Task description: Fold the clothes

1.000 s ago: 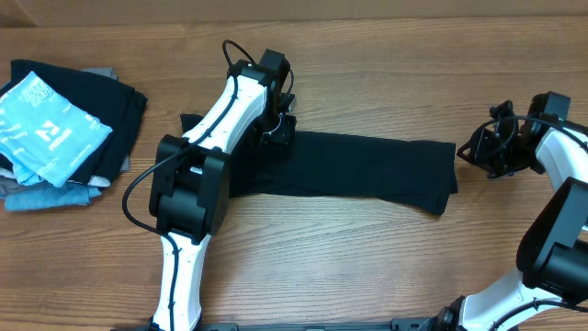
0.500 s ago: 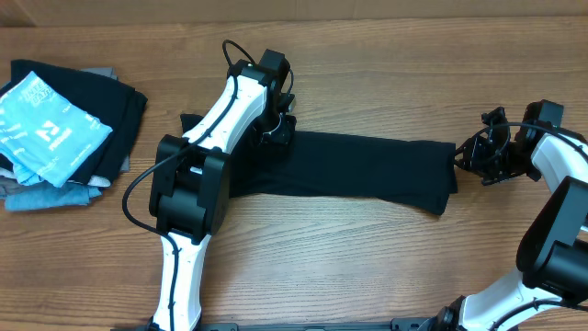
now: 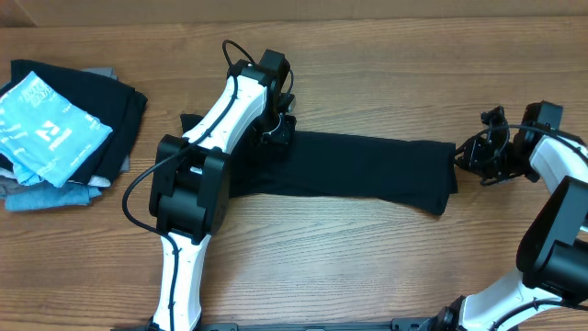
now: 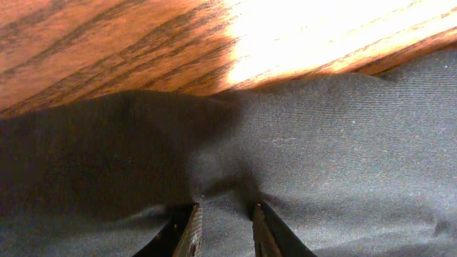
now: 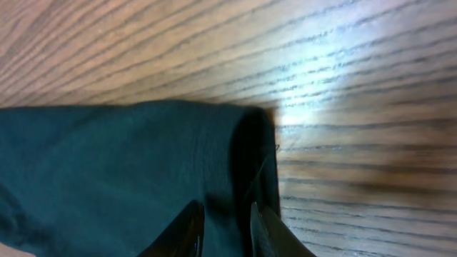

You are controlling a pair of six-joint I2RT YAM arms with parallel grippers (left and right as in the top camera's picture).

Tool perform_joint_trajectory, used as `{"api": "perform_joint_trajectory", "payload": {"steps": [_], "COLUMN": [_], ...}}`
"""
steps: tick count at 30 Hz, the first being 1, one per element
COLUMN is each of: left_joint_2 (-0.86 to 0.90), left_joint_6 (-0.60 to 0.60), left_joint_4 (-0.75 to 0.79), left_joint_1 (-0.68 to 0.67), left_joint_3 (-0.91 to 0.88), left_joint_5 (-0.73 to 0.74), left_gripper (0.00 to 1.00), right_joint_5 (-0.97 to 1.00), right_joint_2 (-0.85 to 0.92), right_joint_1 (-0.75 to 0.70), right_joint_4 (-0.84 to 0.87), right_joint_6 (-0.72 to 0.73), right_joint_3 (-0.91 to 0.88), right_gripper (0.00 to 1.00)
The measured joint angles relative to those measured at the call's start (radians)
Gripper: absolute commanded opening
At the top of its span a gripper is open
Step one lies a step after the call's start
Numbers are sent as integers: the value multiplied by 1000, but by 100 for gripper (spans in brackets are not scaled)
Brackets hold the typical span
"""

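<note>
The clothes [image 3: 367,167], a plain black T-shirt, lie as a long folded strip across the middle of the wooden table. My left gripper [image 3: 276,134] sits on the strip's far left part. In the left wrist view the black cloth [image 4: 321,143] lies under the narrowly set fingers of the left gripper [image 4: 225,212]. My right gripper [image 3: 463,156] is at the strip's right end. In the right wrist view the right gripper [image 5: 227,212] has the shirt's folded end edge [image 5: 107,157] between its part-open fingers, just above the wood.
A pile of other garments [image 3: 110,110] lies at the far left, topped by a light-blue one with white print [image 3: 46,124]. Bare wooden table [image 3: 367,257] runs in front of and behind the shirt. The left arm's body [image 3: 188,193] stands over the strip's left part.
The right gripper has moved left from beside the shirt onto its right end edge and is closing there. The left gripper and the shirt have stayed put.
</note>
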Motion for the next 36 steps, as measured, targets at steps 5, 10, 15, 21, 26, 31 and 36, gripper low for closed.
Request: {"api": "perform_joint_trajectory", "payload": {"steps": [5,10,15,21,26,31,36], "left_joint_2": [0,0,0,0,0,0,0], "left_joint_6": [0,0,0,0,0,0,0], "left_joint_4": [-2,-2,-2,-2,-1,-1,-2], "left_joint_1": [0,1,1,1,1,1,1], "left_joint_3": [0,0,0,0,0,0,0], "left_joint_5": [0,0,0,0,0,0,-11], "left_gripper": [28,27,27,27,27,28,28], "right_joint_5": [-8,-46,-70,-107,-132,-138,-126], "right_joint_2": [0,0,0,0,0,0,0], "right_joint_1": [0,0,0,0,10,25,26], "right_joint_4": [10,32,37,97,186,265,264], "right_joint_6": [2,1,1,0,0,0,3], "right_joint_3": [-28,-29,-20,10,13,13,13], "right_gripper": [17,4,4,4,4,10,49]}}
